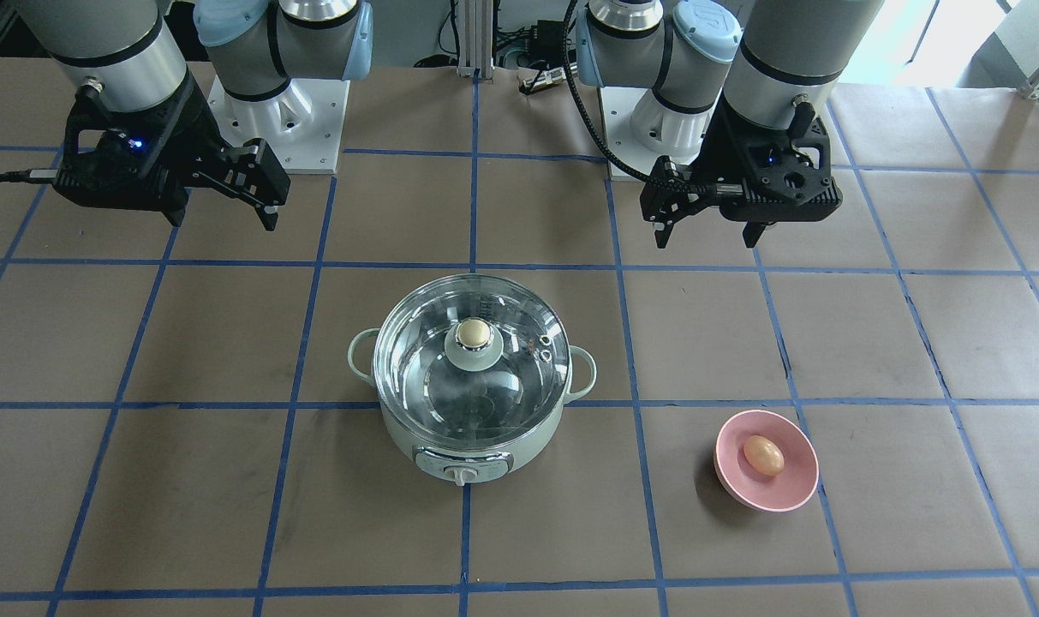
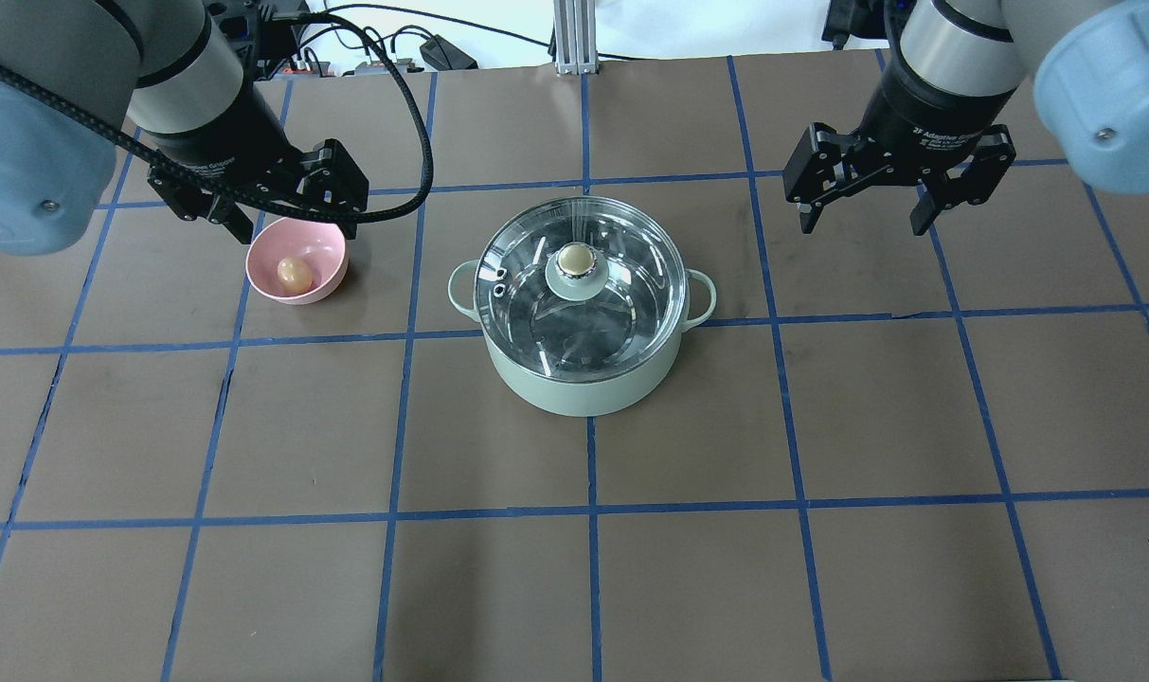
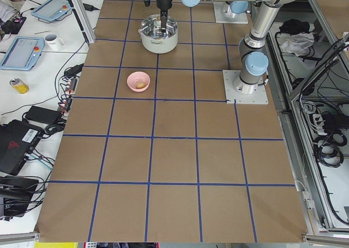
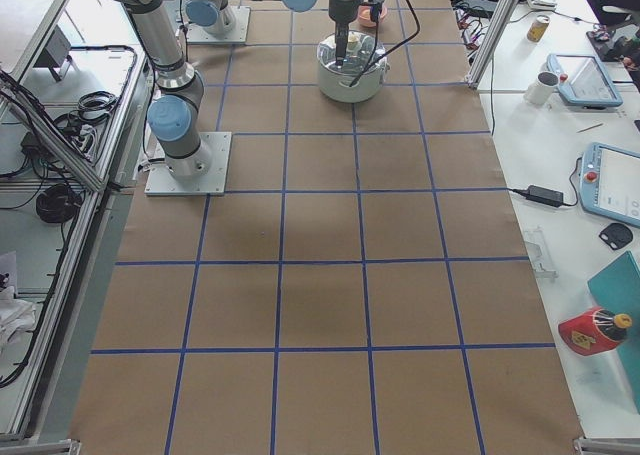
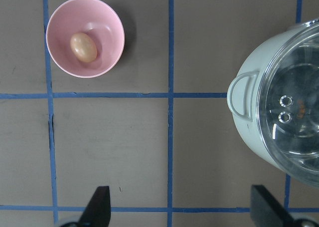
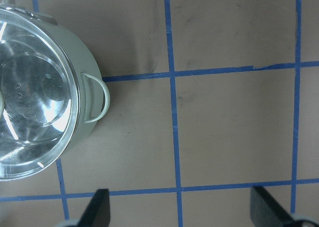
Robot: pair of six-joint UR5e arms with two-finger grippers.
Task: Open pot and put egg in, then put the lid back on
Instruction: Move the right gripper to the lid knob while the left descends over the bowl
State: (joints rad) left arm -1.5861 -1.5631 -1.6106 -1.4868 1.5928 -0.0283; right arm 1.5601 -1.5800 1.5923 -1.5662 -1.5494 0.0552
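Note:
The mint-green pot (image 1: 408, 441) stands mid-table with the clear glass lid (image 1: 506, 381) closed on it, beige knob on top. It also shows in the overhead view (image 2: 583, 393). The tan egg (image 1: 763, 454) lies in a pink bowl (image 1: 793, 497) on the robot's left, apart from the pot. My left gripper (image 2: 297, 227) is open and empty, hovering over bare table on the robot's side of the bowl; its wrist view shows the egg (image 5: 83, 47) and the pot's edge (image 5: 251, 122). My right gripper (image 2: 862, 225) is open and empty, above bare table on the pot's other side.
Brown paper with a blue tape grid covers the table (image 2: 574, 568). The two arm bases (image 1: 279, 111) stand at the robot's edge. Side benches hold tablets and a mug (image 3: 53, 39).

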